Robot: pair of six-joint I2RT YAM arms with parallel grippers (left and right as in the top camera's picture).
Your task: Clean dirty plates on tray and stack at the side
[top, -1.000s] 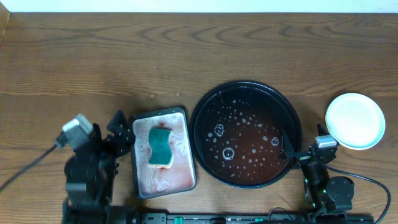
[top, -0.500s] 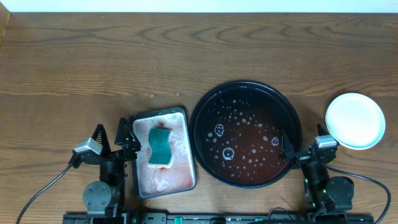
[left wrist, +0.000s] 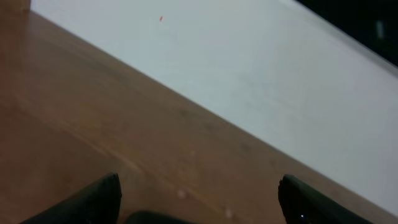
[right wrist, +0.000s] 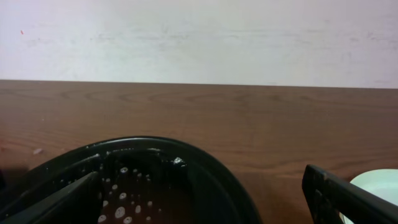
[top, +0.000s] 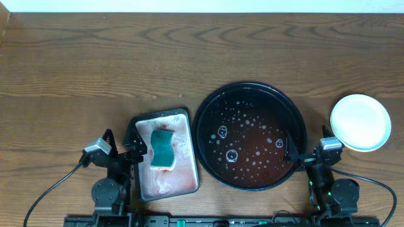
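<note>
left gripper (top: 120,142): open, holds nothing, sponge (top: 163,149) just right of it | right gripper (top: 307,144): open, tray (top: 203,116) left, plate (top: 360,122) right

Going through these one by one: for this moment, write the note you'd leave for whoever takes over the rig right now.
Left end effector: open, empty, near the front edge beside the pinkish tray.
Right end effector: open, empty, at the black tray's near rim.
Things: the black tray holds only soapy, reddish water, no plates. The plates sit off the tray by the right arm, top one clean white. How many are stacked cannot be told from above. The sponge lies on the pinkish tray.
Done: washing and stacking, it appears.
Left: likely nothing. Confirm the stack count.
</note>
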